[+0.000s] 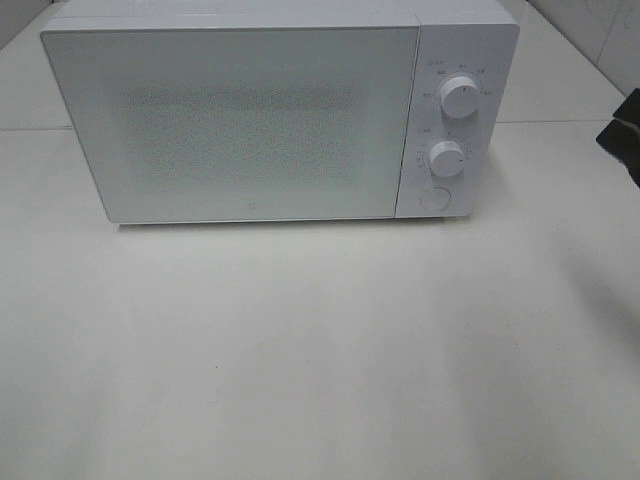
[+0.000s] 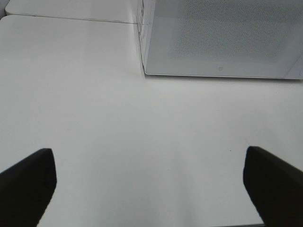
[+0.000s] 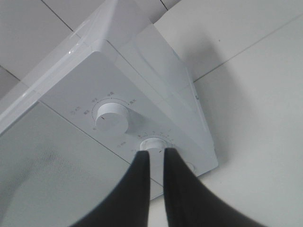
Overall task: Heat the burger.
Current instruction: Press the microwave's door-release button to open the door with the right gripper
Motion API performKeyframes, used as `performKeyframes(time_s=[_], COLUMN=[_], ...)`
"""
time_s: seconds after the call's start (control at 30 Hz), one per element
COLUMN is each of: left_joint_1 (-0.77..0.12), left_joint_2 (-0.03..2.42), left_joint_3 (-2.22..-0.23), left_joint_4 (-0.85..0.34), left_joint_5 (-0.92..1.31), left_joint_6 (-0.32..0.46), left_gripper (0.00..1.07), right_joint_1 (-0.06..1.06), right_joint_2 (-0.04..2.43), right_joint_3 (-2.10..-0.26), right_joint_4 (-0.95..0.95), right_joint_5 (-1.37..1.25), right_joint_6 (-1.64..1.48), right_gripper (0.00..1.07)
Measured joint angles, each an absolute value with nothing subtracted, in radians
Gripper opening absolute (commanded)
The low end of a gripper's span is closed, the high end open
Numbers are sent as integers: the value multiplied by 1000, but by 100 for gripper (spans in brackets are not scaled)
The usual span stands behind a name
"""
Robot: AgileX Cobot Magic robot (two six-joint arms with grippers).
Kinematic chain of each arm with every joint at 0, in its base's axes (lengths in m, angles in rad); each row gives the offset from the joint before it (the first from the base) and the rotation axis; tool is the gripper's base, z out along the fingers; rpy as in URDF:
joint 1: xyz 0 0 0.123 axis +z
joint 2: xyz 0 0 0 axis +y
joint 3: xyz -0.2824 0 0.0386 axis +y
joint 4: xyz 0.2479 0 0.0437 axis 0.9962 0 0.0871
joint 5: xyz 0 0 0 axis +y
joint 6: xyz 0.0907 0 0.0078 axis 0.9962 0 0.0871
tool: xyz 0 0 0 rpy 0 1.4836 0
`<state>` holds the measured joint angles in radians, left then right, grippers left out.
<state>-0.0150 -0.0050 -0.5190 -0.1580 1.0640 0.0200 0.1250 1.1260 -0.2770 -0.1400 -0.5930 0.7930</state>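
The burger is out of view; no view shows it. A white microwave (image 1: 250, 120) stands at the back of the table with its door (image 1: 230, 110) closed. My left gripper (image 2: 149, 187) hangs open over bare table in front of the microwave's lower left corner (image 2: 147, 71), with nothing between its dark fingers (image 2: 28, 184). My right gripper (image 3: 156, 152) is shut, its two fingers nearly touching and holding nothing. It points toward the lower knob (image 3: 154, 143) on the control panel and stays apart from it. Only a dark piece of the right arm (image 1: 622, 140) shows at the right edge.
The control panel carries an upper knob (image 1: 461, 98), a lower knob (image 1: 447, 157) and a round button (image 1: 434, 197). The white table (image 1: 320, 350) stretches in front of the microwave. A seam (image 1: 560, 122) in the tabletop runs behind the microwave's right side.
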Motion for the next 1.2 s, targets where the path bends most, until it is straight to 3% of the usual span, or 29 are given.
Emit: performKeyframes(time_s=[0.33,0.77,1.2], left_joint_1=[-15,-15,-15], left_joint_2=[-5,-5,-5], left_joint_3=[-519,-519,-519], left_joint_4=[-158,-158,-158], left_joint_5=[1064,1064,1064], left_joint_6=[20,20,20], left_gripper=[100,100,100], right_joint_1=[125,127,363], right_joint_2=[1389,1583,1689], right_joint_3=[-277,-276,-323], right_joint_4=[-158,-184,71], right_joint_5=[-832,-944,-948], right_joint_6=[1288,1533,1570], right_gripper=[0,0,0])
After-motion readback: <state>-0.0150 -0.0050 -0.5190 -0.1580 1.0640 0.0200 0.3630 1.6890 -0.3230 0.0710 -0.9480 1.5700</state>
